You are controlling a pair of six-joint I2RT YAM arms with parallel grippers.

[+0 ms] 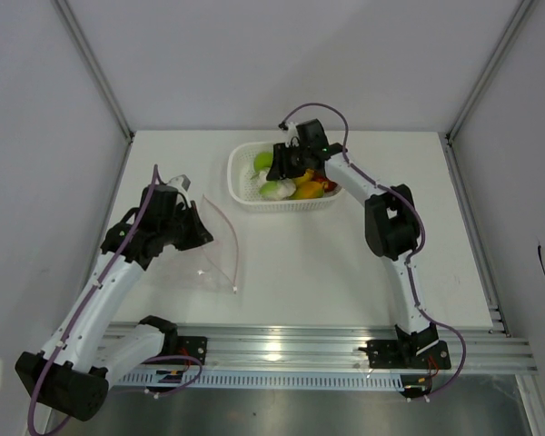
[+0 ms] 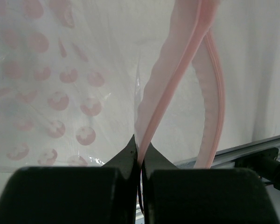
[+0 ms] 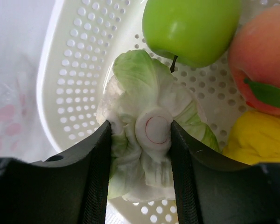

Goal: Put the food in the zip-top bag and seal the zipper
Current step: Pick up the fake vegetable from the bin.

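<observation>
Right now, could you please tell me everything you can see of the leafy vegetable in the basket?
The leafy vegetable is a soft-looking toy: crinkled pale-green leaves around a white base with a red-ringed round stem end facing the wrist camera. It lies in the white perforated basket, leaf tips by the green apple. The right hand grips it, one finger against each flank.

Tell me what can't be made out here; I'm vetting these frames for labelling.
Top view: the right claw covers part of the basket, hiding some of the food.
Left wrist: the bag and zipper run off frame.
Right wrist: the peach is cut by the edge; grip on the vegetable is unclear.
</observation>
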